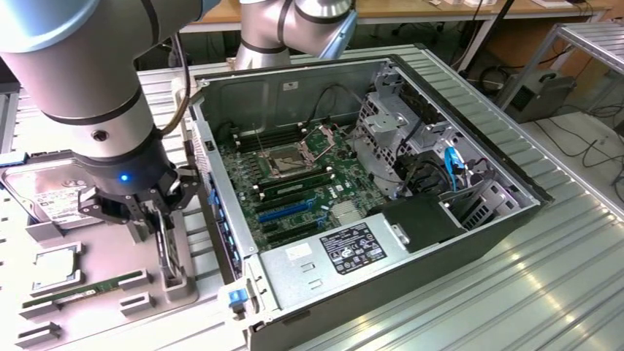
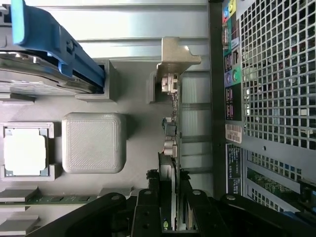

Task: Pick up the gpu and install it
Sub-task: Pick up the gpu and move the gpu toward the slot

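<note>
The gpu (image 2: 171, 126), a thin dark card with a silvery end bracket (image 2: 176, 57), stands on edge in a slot of the grey parts tray (image 1: 107, 252). It sits just outside the open computer case (image 1: 410, 157), on the exterior view's left. My gripper (image 1: 164, 228) reaches down over the gpu (image 1: 174, 257). In the wrist view, the gripper (image 2: 170, 219) has one black finger on each side of the card. The fingers (image 2: 150, 207) look pressed against the card's faces. The card still rests in its holder.
On the tray lie a hard drive (image 1: 44, 194) with a blue clip (image 2: 54, 42), a processor chip (image 2: 24, 150), a green memory stick (image 1: 83, 291) and a grey block (image 2: 94, 142). The case's perforated rear wall (image 2: 276, 84) stands close beside the card. The motherboard's blue slots (image 1: 283, 210) lie inside.
</note>
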